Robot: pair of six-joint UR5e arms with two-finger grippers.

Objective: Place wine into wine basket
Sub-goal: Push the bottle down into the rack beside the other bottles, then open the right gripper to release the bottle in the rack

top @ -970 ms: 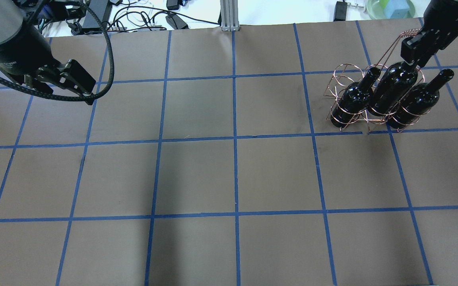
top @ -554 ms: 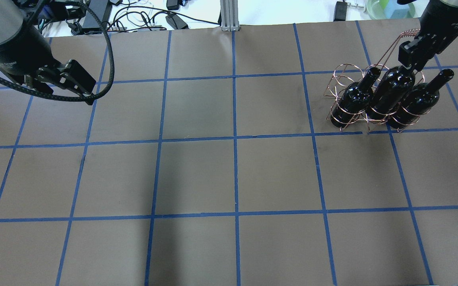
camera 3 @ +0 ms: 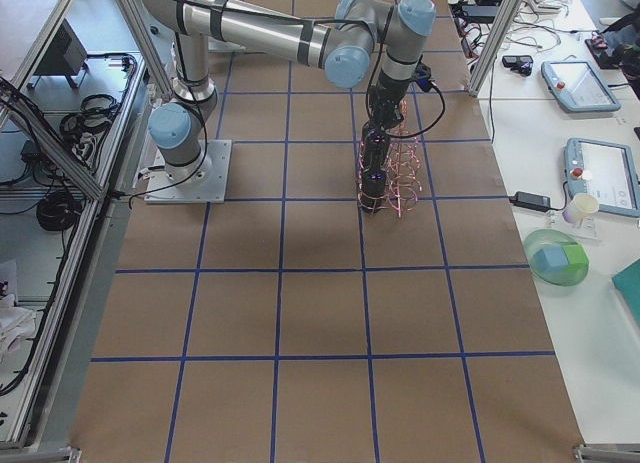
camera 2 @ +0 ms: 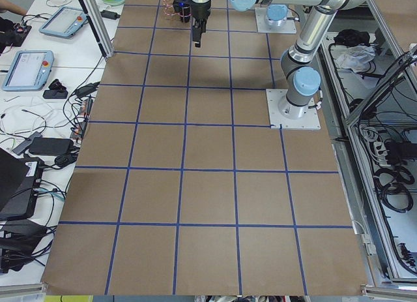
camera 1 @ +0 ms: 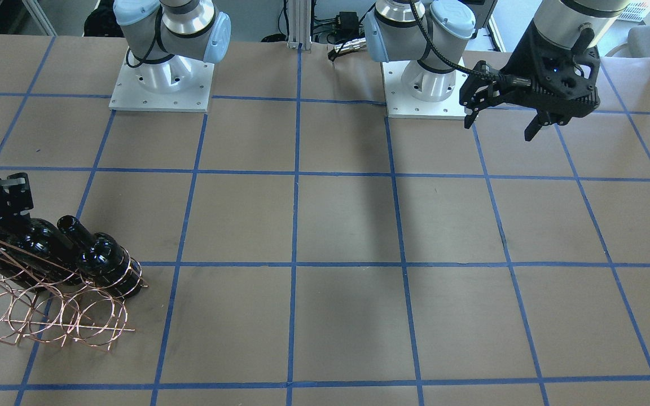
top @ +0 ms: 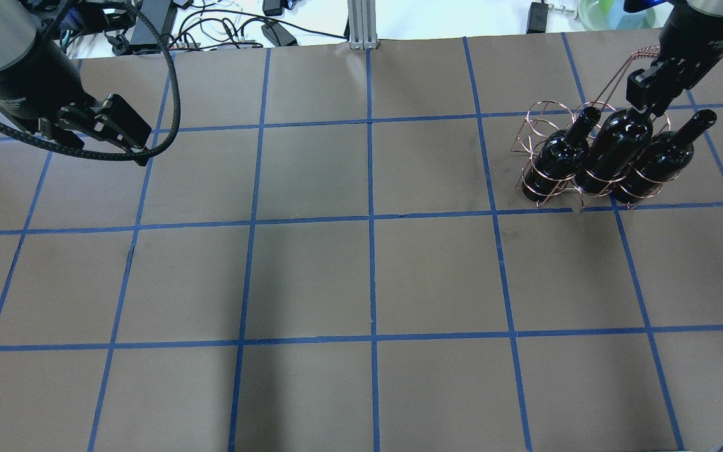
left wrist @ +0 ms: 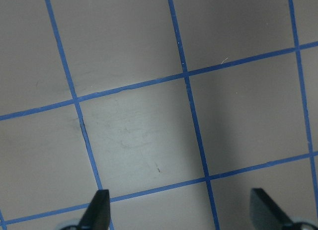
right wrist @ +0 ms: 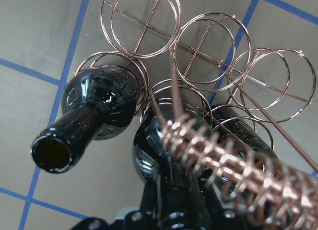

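The copper wire wine basket (top: 540, 122) stands at the far right of the table, its twisted handle (right wrist: 233, 173) rising beside my right gripper. Three near-black wine bottles stand in its near row of loops. My right gripper (top: 645, 100) is shut on the neck of the middle bottle (top: 615, 147), which sits upright in its loop. The left bottle (top: 559, 157) and right bottle (top: 663, 160) stand free, necks open. The right wrist view shows the left bottle (right wrist: 99, 108) and empty loops (right wrist: 208, 46). My left gripper (top: 126, 135) hangs open and empty over the far left; its fingertips (left wrist: 99, 207) are wide apart.
Cables and adapters (top: 223, 31) and an aluminium post (top: 361, 25) lie along the far table edge. A green bowl (top: 594, 16) sits beyond the basket. Both arm bases (camera 1: 161, 84) are bolted on the robot's side. Brown paper with a blue tape grid covers the table.
My right gripper has lowered the middle bottle a little deeper into its basket loop. The left arm has not moved.
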